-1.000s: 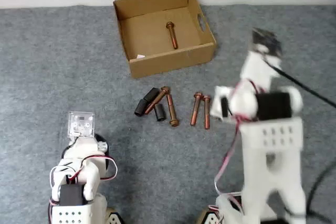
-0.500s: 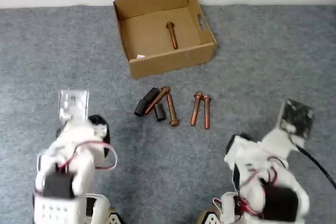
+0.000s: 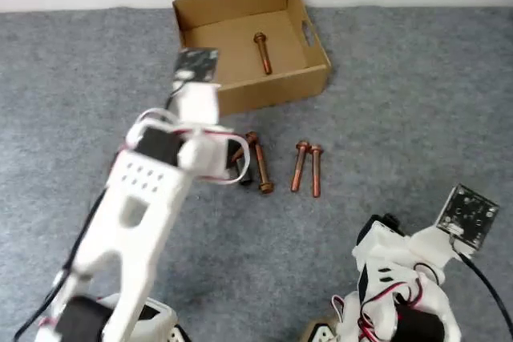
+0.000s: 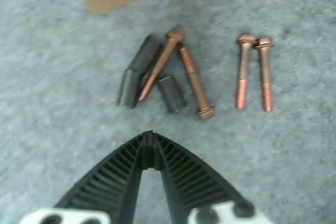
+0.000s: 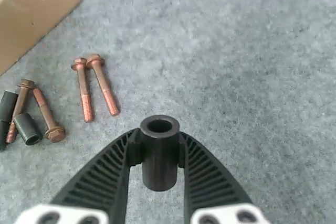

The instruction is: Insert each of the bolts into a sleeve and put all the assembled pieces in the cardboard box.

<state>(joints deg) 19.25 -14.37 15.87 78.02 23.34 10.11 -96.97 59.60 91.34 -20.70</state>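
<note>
The cardboard box stands at the back with one copper bolt lying inside. Two bolts lie side by side on the carpet. Two more bolts cross among three black sleeves. My left arm stretches over that cluster and covers most of it from above. My left gripper is shut and empty, a short way short of the sleeves. The right arm sits at the front right. My right gripper is shut on a black sleeve, held upright with its bore facing up.
Grey carpet covers the table. The box wall rises beyond the loose bolts in the right wrist view. Open carpet lies to the right of the bolts and at the front centre.
The left arm swung from its rest at the front left out over the sleeves. The right arm drew back from beside the bolts to the front right.
</note>
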